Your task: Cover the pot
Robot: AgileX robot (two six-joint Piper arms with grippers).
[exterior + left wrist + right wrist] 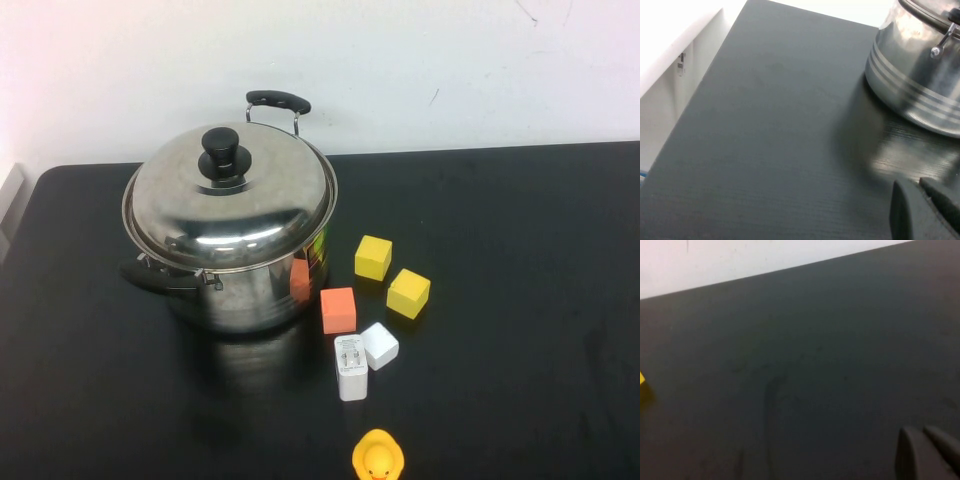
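Note:
The large shiny steel pot (pixel 250 298) stands at the left middle of the black table (pixel 500 250), with one black handle (pixel 278 100) at the back and one (pixel 150 277) at the front left. The domed steel lid (pixel 235 205) with its black knob (pixel 221 152) rests on the pot's rim. Neither arm shows in the high view. In the left wrist view my left gripper (pixel 918 184) is shut and empty, high over the table near the pot's wall (pixel 910 80). In the right wrist view my right gripper (pixel 920 431) is shut and empty over bare table.
To the right of the pot lie two yellow blocks (pixel 373 257) (pixel 408 293), an orange block (pixel 338 310), a white block (pixel 379 345) and a white charger (pixel 350 367). A yellow rubber duck (pixel 378 458) sits at the front edge. A yellow block's corner (pixel 642 380) shows in the right wrist view.

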